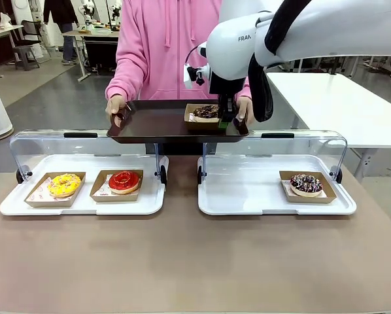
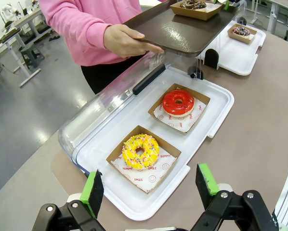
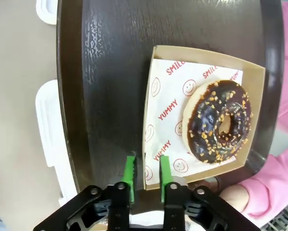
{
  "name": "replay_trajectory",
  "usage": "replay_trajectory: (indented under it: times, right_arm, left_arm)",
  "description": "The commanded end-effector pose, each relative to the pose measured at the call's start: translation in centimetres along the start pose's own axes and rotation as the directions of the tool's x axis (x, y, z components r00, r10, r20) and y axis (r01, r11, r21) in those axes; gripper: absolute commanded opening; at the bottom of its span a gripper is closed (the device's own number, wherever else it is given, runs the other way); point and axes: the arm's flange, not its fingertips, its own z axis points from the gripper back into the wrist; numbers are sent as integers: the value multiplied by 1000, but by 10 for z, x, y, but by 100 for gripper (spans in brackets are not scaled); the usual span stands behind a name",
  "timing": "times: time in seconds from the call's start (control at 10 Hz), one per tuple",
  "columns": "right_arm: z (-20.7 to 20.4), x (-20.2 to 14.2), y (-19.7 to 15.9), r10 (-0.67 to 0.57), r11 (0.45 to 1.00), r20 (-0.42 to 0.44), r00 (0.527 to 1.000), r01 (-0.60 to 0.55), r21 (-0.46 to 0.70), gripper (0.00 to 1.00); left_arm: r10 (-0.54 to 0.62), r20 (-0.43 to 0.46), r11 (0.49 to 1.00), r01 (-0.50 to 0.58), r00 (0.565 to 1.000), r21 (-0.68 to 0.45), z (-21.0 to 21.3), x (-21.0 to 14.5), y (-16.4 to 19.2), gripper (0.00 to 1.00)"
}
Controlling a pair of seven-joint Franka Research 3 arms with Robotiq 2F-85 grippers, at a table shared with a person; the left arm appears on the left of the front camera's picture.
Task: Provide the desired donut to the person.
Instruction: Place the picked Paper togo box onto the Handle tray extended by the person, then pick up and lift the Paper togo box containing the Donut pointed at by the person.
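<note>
The chocolate donut in its box sits on the person's tray, upper centre of frame; the right gripper fingers stand parted astride the box wall, seemingly not pinching, and the left gripper fingers are wide and empty, so only retreat remains.

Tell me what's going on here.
The person holds a dark tray with both hands. The right end effector, open, straddles a wall of the paper box holding the chocolate donut, set on that tray. The left end effector hovers open well back from the yellow donut, beside a red donut.
</note>
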Motion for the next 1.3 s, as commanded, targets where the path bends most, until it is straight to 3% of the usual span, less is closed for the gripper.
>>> replay_trajectory:
  times: [0.0,0.2,0.8,1.2]
  right_arm:
    - [6,-7,5,11,999,6,1000,-11,45,85]
    - [7,-6,4,13,998,24,1000,-14,63,100]
    - [16,-4,4,3,995,32,999,-6,102,100]
    - [8,0,5,14,998,26,1000,-16,67,100]
  left_arm:
    - [-6,9,1000,6,1000,-9,0,-2,1,100]
    - [-6,9,1000,6,1000,-9,0,-2,1,100]
    - [-6,9,1000,6,1000,-9,0,-2,1,100]
    - [-6,9,1000,6,1000,-9,0,-2,1,100]
